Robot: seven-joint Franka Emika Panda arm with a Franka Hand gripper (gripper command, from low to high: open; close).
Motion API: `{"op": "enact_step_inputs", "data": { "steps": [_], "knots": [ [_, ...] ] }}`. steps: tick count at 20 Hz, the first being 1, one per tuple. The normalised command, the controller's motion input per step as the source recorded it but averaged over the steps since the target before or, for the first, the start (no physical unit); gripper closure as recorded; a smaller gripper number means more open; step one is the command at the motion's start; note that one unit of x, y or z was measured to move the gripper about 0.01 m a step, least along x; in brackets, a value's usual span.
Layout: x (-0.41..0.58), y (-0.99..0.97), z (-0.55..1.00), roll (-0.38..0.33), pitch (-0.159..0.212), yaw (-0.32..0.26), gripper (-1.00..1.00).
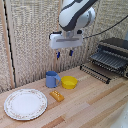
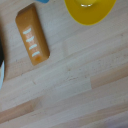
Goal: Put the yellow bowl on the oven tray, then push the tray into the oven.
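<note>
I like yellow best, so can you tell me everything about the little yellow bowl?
The yellow dish is a small, round, shallow bowl, bright yellow and smooth, maybe plastic. It sits upright and looks empty on the wooden table, close beside the blue mug; whether they touch is unclear. An orange block lies nearby. The grabber hangs above, not touching it.

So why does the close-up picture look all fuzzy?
In the wrist view everything is soft and blurry: the edges of the orange block and the yellow dish are smeared, and the dish is cut off by the frame. The exterior view is grainy but clearer, showing the tool above the wooden table.
</note>
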Motion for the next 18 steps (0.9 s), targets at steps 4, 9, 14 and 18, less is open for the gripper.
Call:
{"op": "enact_step_inputs", "data": {
  "steps": [4,9,14,18],
  "knots": [
    [0.071,-0.55,-0.24,0.0,0.031,-0.179,-1.0],
    [0.025,-0.45,-0.35,-0.002,0.031,-0.106,-1.0],
    [0.044,-0.09,-0.43,-0.031,0.003,-0.039,-1.0],
    [0.044,0.0,-0.46,-0.109,0.015,-0.004,-1.0]
  ]
}}
